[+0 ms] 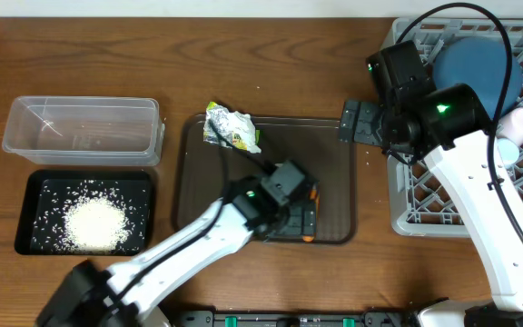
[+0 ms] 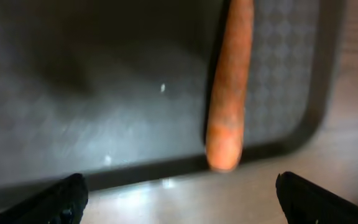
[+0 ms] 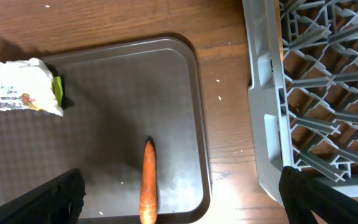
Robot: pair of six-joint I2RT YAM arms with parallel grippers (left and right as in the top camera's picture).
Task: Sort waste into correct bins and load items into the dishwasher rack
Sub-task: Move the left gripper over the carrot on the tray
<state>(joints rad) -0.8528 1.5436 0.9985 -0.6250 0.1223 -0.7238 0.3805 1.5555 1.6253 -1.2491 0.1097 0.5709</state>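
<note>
**Both grippers spread wide, carrot between our left fingers**

In the left wrist view, we see the left gripper [image 2: 185,199] with its fingertips far apart at the frame's lower corners, holding nothing. The carrot [image 2: 229,81] lies lengthwise on the brown tray [image 2: 73,93], its blunt end at the tray's lower rim. It sits between the fingertips, somewhat nearer the right-hand one and touching neither. The right gripper [image 3: 188,199] is equally wide and empty, hanging between the tray and the dishwasher rack [image 3: 316,93]. The foil wrapper [image 3: 20,93] rests at the tray's upper left corner. Overhead, the rice [image 1: 93,222] lies heaped in the middle of the black tray [image 1: 34,195] at lower left.
</note>
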